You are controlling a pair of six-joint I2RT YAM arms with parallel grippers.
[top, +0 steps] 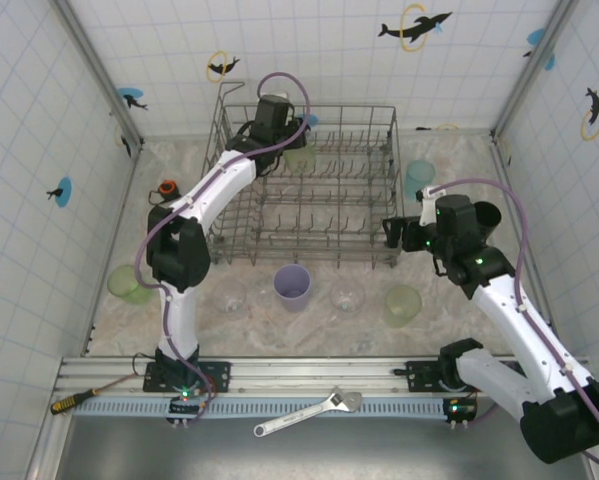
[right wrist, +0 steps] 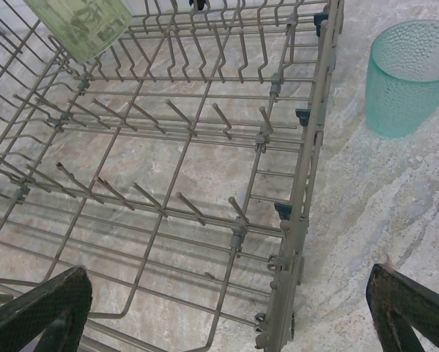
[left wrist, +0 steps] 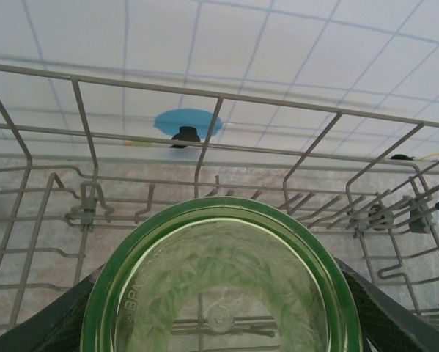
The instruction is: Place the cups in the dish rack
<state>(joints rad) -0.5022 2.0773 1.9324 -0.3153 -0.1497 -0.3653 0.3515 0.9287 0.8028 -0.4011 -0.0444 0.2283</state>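
Note:
My left gripper (top: 297,140) reaches over the back of the grey wire dish rack (top: 309,215) and is shut on a translucent green cup (top: 300,158). In the left wrist view that green cup (left wrist: 219,286) sits between the dark fingers (left wrist: 395,315), above the rack's tines (left wrist: 204,158). My right gripper (top: 404,232) hangs open by the rack's front right corner, with nothing in it. From its wrist I see the rack wall (right wrist: 307,183), a teal cup (right wrist: 410,77) on the table and the held green cup (right wrist: 80,26). On the table stand a lavender cup (top: 292,286), clear cups (top: 229,295), (top: 347,294) and green cups (top: 403,305), (top: 129,283).
A teal cup (top: 418,178) stands right of the rack, and a black cup (top: 484,215) stands behind the right arm. An orange-and-black tape measure (top: 167,188) lies left of the rack. A wrench (top: 309,412) and a screwdriver (top: 79,400) lie on the near rail. Tiled walls close in three sides.

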